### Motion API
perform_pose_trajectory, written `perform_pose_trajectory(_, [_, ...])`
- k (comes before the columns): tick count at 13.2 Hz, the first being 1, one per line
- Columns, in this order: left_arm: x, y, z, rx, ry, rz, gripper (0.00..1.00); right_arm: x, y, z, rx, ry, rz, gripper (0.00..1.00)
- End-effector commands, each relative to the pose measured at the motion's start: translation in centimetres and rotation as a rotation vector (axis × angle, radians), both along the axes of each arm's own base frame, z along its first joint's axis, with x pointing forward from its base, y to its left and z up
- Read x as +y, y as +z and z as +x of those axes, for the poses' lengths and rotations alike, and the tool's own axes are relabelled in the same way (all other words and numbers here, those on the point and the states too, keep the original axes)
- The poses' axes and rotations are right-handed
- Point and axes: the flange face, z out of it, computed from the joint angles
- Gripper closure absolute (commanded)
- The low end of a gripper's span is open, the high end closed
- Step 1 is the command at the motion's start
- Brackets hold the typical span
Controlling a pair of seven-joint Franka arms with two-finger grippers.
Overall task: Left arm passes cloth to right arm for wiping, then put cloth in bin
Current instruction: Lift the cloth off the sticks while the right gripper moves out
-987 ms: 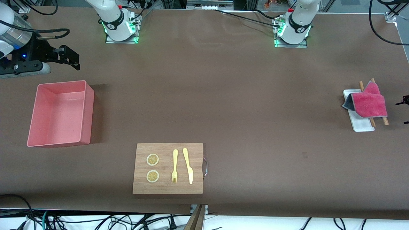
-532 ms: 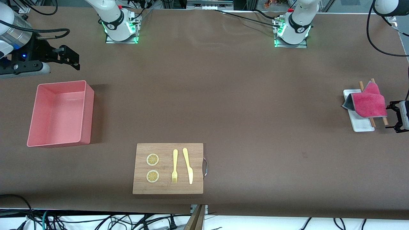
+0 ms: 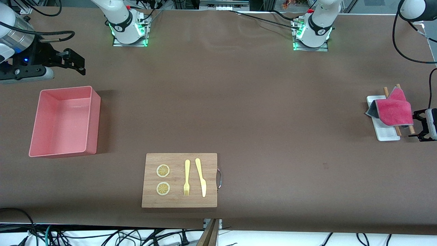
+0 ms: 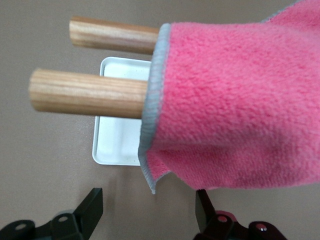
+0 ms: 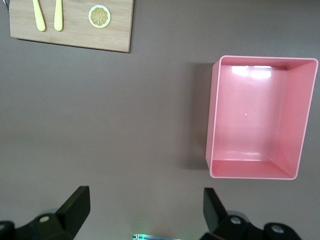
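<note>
We see the soft, light cloth (image 3: 394, 111) draped over two wooden rods (image 4: 87, 92) on the white tray (image 3: 384, 131), left gripper (image 3: 420, 126) spread open just beside it, and we'd pinch the hanging corner.

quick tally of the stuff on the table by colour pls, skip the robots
Pink or red: 2, the cloth and the bin
Yellow: 4, two lemon slices, a fork and a knife
Wood: 3, the cutting board and two dowels
White: 1, the small tray
Total: 10
</note>
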Motion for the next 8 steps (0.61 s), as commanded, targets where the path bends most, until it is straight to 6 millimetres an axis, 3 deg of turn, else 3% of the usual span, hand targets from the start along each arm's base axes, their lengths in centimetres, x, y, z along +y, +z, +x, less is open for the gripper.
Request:
perform_pose_trajectory(1, [0.5,-0.3,-0.2,-0.02,-0.033,-0.04,0.27,0.0,-3.6,1.8,0.075,0.015,-0.004,0.0])
perform_pose_trajectory(2, [0.5,-0.9,-0.3,-0.016,-0.029,-0.049,0.27,-0.7,-7.6,3.0,0.187,0.008,-0.006,0.0])
perform_pose_trajectory(4, [0.6,-1.0,-0.5,-0.023,-0.017,-0.068,0.27,-1.1,-8.5,2.8,0.242,0.012,0.0,0.0])
perform_pose_trajectory(6, [0.3,-1.1,-0.8,-0.005,-0.02,-0.091,0.28,0.1,-9.2,2.6,0.254,0.075,0.012,0.0])
perform_pose_trajectory(8, [-0.1,-1.2,-0.9,0.012,-0.021,-0.122,0.34,1.3,-8.8,2.9,0.223,0.224,0.153,0.0])
